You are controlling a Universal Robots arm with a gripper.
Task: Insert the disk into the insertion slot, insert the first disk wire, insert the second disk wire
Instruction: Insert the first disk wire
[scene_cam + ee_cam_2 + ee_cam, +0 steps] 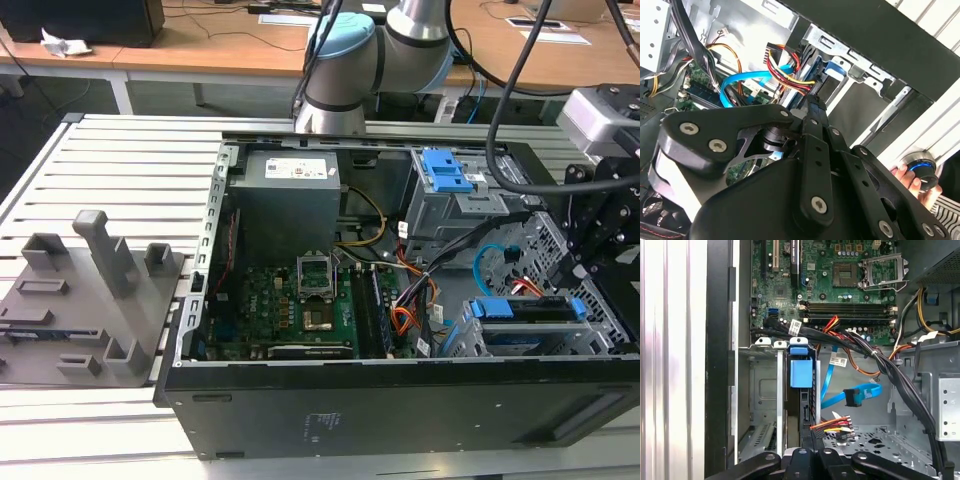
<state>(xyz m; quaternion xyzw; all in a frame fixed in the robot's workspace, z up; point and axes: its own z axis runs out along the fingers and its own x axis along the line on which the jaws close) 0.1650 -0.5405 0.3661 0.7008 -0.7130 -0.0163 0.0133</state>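
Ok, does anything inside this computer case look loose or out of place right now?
The light-blue cable hangs loose beside the disk, and its free end seems plugged into nothing. Nothing else looks spilled, bent or damaged.

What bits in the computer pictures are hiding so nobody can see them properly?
- The disk: in the first wrist view it stands edge-on, so its label is out of sight, and the claw covers one end.
- The second disk wire: in the second wrist view its loop runs behind the claw, so that end is hidden.
- A hand: in the second wrist view, mostly behind the claw.
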